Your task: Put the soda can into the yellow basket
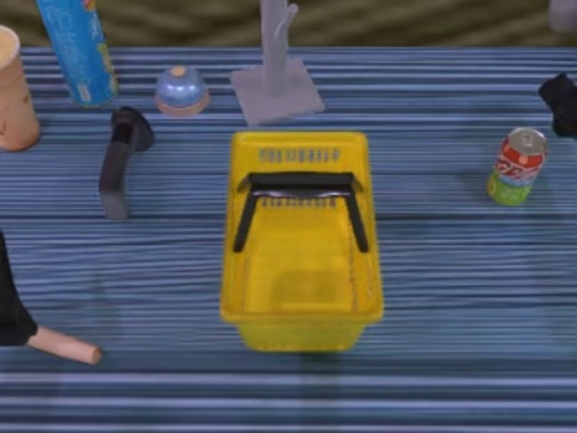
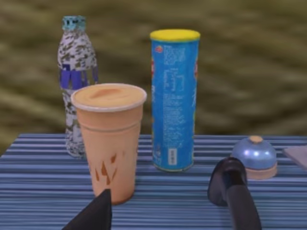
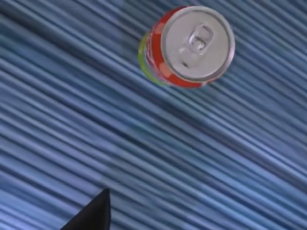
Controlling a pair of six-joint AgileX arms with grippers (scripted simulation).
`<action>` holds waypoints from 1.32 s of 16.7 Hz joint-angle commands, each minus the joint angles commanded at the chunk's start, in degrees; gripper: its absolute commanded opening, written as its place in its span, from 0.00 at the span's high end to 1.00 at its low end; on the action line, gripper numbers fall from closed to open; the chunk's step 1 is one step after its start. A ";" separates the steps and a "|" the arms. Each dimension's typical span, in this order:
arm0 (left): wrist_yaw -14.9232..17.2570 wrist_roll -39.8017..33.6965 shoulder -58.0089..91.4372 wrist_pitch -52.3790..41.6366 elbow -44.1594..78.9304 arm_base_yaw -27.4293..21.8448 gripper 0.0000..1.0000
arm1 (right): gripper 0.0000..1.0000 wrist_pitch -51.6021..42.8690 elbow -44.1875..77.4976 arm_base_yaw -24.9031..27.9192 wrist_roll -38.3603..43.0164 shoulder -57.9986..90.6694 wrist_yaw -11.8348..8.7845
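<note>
The soda can [image 1: 517, 166], red and lime-green with a silver top, stands upright on the striped table at the right. My right gripper [image 1: 560, 103] hovers just behind and to the right of it, apart from it. From above, the right wrist view shows the can [image 3: 192, 45] ahead of one dark fingertip [image 3: 97, 213], with only table between them; the gripper is open and empty. The yellow basket [image 1: 236, 271] sits at the table's middle, its black handles folded across the top. My left arm [image 1: 11, 311] stays parked at the left edge, its gripper open, one fingertip [image 2: 96, 214] showing.
Along the back left stand a tan cup [image 1: 13, 90], a tall blue canister [image 1: 78, 50], a blue bell [image 1: 181, 90] and a grey stand [image 1: 277, 90]. A black handled tool [image 1: 119, 162] lies left of the basket. A patterned bottle [image 2: 76, 86] stands behind the cup.
</note>
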 joint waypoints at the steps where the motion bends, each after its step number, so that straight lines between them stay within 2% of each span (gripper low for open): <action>1: 0.00 0.00 0.00 0.00 0.00 0.00 0.00 | 0.00 -3.13 5.34 0.27 -1.41 5.96 0.02; 6: 0.00 0.00 0.00 0.00 0.00 0.00 0.00 | 0.00 -14.65 27.19 1.36 -7.00 28.27 -0.03; 10: 0.00 0.00 0.00 0.00 0.00 0.00 0.00 | 0.00 -18.60 35.90 1.81 -9.19 36.14 -0.11; 17: 0.00 0.00 0.00 0.00 0.00 0.00 0.00 | 0.00 -18.58 36.24 1.57 -9.37 36.70 -0.11; 22: 0.00 0.00 0.00 0.00 0.00 0.00 0.00 | 0.00 -11.11 29.34 1.86 -9.36 37.17 -0.12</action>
